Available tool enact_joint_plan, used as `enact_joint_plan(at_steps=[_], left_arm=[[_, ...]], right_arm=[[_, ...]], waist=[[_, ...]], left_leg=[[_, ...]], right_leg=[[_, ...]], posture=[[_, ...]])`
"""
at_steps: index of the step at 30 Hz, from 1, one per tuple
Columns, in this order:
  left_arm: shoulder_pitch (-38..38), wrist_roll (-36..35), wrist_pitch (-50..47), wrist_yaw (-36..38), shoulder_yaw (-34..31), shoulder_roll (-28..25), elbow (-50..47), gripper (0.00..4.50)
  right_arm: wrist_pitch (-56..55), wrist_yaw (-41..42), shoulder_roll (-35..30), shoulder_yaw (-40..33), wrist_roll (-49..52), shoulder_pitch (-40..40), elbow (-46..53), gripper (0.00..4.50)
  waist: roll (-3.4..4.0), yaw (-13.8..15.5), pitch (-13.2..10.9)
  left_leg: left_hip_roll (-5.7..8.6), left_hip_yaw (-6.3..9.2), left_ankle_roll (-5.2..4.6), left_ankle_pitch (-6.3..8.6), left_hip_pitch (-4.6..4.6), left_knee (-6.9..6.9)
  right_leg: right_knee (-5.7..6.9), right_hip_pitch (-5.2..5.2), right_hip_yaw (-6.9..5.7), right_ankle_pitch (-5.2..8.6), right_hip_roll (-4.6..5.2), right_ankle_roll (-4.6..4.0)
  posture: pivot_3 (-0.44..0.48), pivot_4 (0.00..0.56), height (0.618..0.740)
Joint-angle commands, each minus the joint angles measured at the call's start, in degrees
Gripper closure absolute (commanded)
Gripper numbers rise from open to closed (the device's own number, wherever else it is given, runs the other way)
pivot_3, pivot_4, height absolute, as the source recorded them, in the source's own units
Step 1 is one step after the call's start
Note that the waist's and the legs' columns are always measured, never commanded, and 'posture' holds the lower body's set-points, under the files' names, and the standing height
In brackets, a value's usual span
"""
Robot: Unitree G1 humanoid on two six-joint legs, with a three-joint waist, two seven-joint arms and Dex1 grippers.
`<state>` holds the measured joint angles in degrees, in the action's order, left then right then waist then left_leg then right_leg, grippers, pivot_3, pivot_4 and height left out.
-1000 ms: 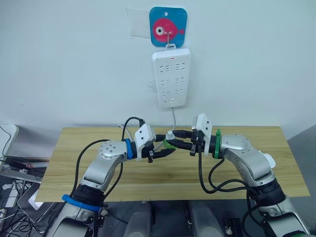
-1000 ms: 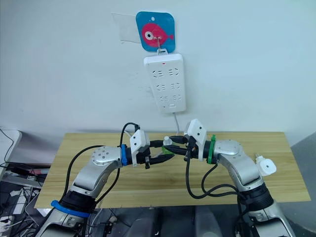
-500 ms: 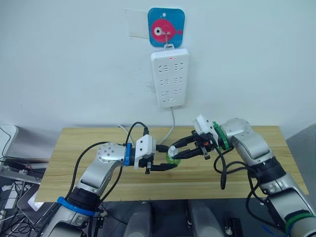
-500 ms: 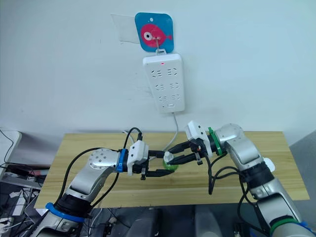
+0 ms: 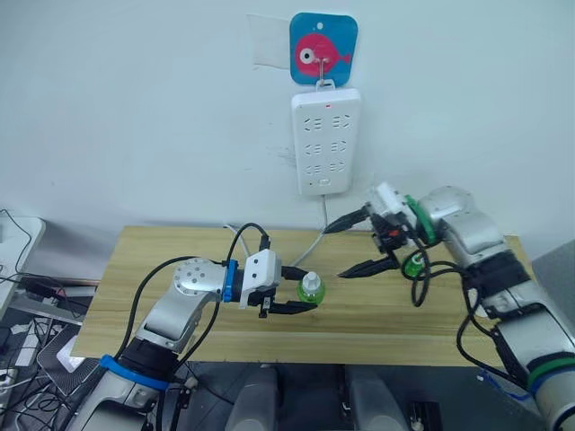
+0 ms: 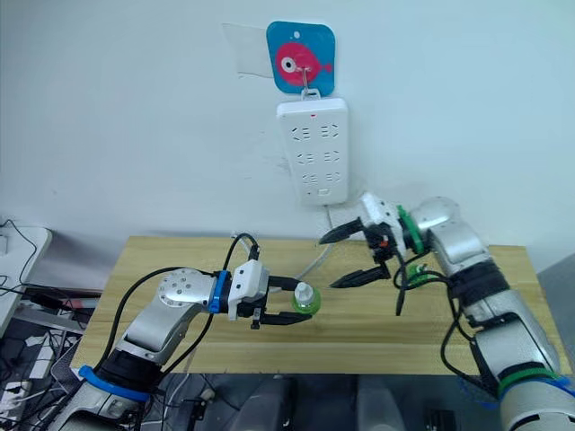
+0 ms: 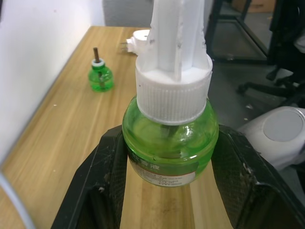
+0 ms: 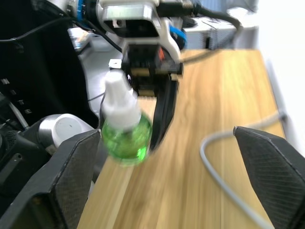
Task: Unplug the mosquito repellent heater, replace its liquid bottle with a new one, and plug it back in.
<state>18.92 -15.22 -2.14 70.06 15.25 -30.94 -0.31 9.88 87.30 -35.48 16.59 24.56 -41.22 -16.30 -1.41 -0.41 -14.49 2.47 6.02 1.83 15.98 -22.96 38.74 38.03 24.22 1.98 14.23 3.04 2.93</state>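
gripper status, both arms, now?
Left gripper: shut on the green liquid bottle.
Right gripper: open, fingers spread wide, holding nothing.

You had the capped green liquid bottle (image 7: pixel 167 148) upright between the left gripper's (image 5: pixel 295 292) fingers above the worktop's middle. A second green bottle (image 7: pixel 100 78), its wick bare, stood upright near the worktop's back edge, with the white heater (image 7: pixel 140 40) lying beyond it.

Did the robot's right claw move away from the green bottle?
Yes. The right gripper pulled back toward the robot's right, up nearer the power strip, leaving the green bottle in the left gripper.
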Motion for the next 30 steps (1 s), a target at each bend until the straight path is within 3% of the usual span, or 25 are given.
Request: enact_joint_plan(at_steps=[1,7,15,18,26,30], left_arm=[[-0.2,-1.1,-0.3,-1.9,-1.5,1.2,-1.2,2.31],[0.5,-1.6,-2.1,-3.9,-2.3,2.8,-0.5,2.31],[2.1,-1.3,-2.2,-3.4,-1.9,3.2,0.6,2.31],[2.5,-1.3,-2.2,-3.1,-1.9,3.3,1.0,2.31],[3.1,-1.1,-1.9,-3.0,-2.0,3.3,1.8,2.31],[2.8,-1.1,-1.8,-2.9,-2.0,3.3,1.5,2.31]], right_arm=[[5.1,-7.0,-0.6,-3.9,2.4,8.0,13.4,0.03],[13.3,-23.9,4.0,-5.9,1.9,18.5,30.1,0.03],[15.9,-33.8,9.8,-4.0,-0.9,19.5,33.2,0.03],[16.6,-34.2,9.6,-3.8,-0.8,19.6,34.0,0.60],[18.1,-30.6,7.2,-3.4,0.6,17.7,33.9,3.42],[18.2,-26.4,6.5,-2.8,1.8,15.8,32.6,3.52]], waist=[[0.00,0.1,0.0],[0.01,-1.1,0.0],[0.01,-1.4,0.0],[0.01,-1.4,0.0],[0.01,-1.5,0.0],[0.01,-1.5,0.0]], left_leg=[[-0.01,0.00,-0.01,0.00,0.00,0.00],[-0.02,-0.11,-0.15,0.08,0.07,0.08],[0.00,-0.09,-0.10,0.05,0.12,0.11],[0.01,-0.14,-0.11,0.05,0.12,0.11],[-0.01,-0.12,-0.17,0.08,0.14,0.12],[-0.01,-0.11,-0.18,0.08,0.14,0.12]], right_leg=[[0.01,0.00,0.00,0.00,-0.01,0.00],[0.22,-0.01,0.13,-0.05,-0.02,0.01],[0.43,0.03,0.11,-0.08,-0.06,0.00],[0.40,0.02,0.14,-0.08,-0.06,0.00],[0.44,0.01,0.12,-0.08,-0.09,0.01],[0.44,0.00,0.10,-0.08,-0.09,0.01]], posture=[[0.018,0.206,0.740],[-0.005,0.206,0.740],[-0.034,0.210,0.740],[-0.036,0.214,0.740],[-0.031,0.216,0.740],[-0.025,0.222,0.740]])
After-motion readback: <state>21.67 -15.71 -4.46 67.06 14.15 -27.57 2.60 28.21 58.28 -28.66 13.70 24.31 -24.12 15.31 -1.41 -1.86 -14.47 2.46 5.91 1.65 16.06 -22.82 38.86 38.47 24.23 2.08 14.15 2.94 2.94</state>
